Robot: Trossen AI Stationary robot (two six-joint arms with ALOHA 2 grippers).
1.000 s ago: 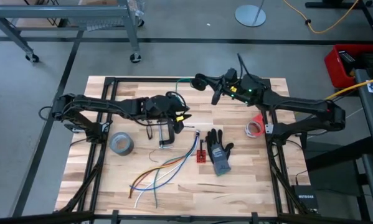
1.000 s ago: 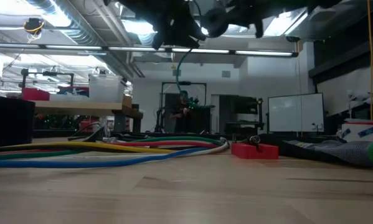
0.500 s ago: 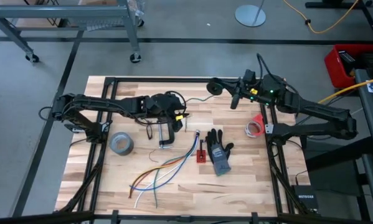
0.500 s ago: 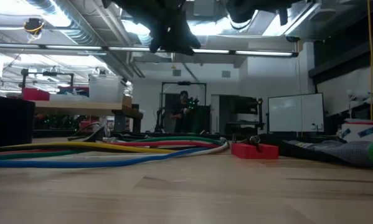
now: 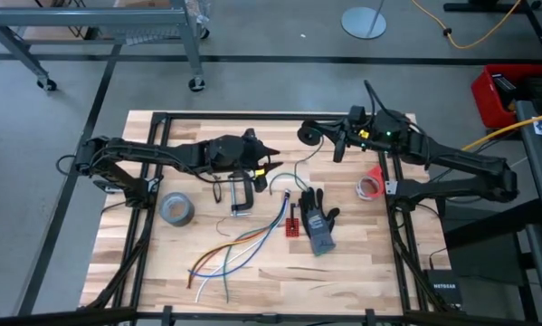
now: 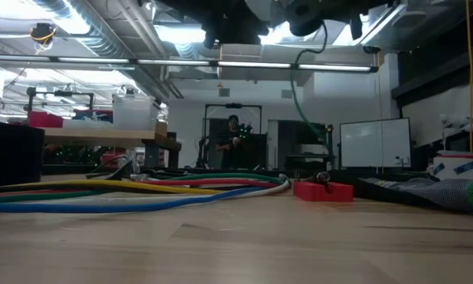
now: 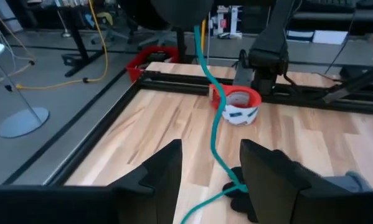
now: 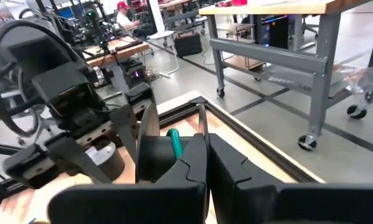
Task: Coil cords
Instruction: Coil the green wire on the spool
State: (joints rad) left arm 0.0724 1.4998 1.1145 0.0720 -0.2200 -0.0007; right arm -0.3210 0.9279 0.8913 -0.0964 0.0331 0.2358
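Observation:
The cord is a thin green wire on a dark spool held above the table's far right part, with a thin green tail (image 7: 214,124) hanging from it to the wood beside the black glove (image 5: 318,222). My right gripper (image 5: 319,135) is shut on the spool. In the low view the spool (image 6: 307,16) shows at the top with the tail below it. My left gripper (image 5: 271,154) hovers open over the table's middle, pointing toward the right arm. In the left wrist view the tail runs past the gap between its fingers (image 7: 164,180); whether it touches them I cannot tell. My right gripper pinches the cord spool between its two shut fingers; a green bit of the cord (image 8: 174,143) shows right beside the fingertips. The fingers come about level from the table's right side. The spool is lifted clear, and its tail hangs slack down to the table.
A grey tape roll (image 5: 177,209) lies at the left, and a dark clamp-like thing (image 5: 241,196) under the left gripper. Loose orange, blue and white wires (image 5: 234,249) spread toward the near edge. A small red piece (image 5: 293,223) adjoins the glove; a red-and-white roll (image 5: 371,184) sits at the right.
My right gripper has drawn back toward the table's right edge with the spool. The green tail, which ran about level toward my left gripper, now hangs slack to the table by the glove. My left gripper has rolled about its own line and stayed open.

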